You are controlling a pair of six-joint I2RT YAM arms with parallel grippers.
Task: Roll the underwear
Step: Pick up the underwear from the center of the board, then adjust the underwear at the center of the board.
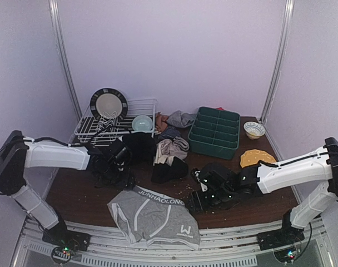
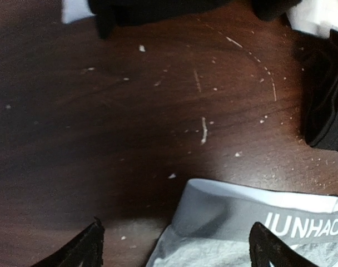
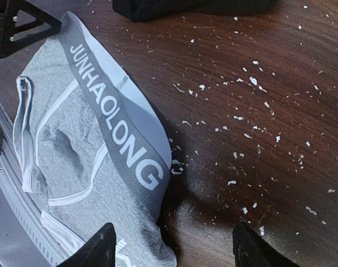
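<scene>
The light grey cotton boxer briefs with a lettered waistband (image 1: 155, 216) lie spread flat and unrolled at the near edge of the dark wooden table (image 1: 74, 194). Rolling looks not yet begun, and a heap of black, beige and grey garments (image 1: 168, 156) lies behind. The left gripper (image 2: 177, 250) and the right gripper (image 3: 172, 247) hover low near either end of the waistband, jaws wide apart, holding nothing.

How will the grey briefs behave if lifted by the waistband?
Probably floppy: the grey briefs lie flat and wrinkled, so lifted they would likely drape and sag. The waistband looks thicker, likely the firmest spot to pinch. A push would probably bunch the cloth rather than slide it on the table.
</scene>
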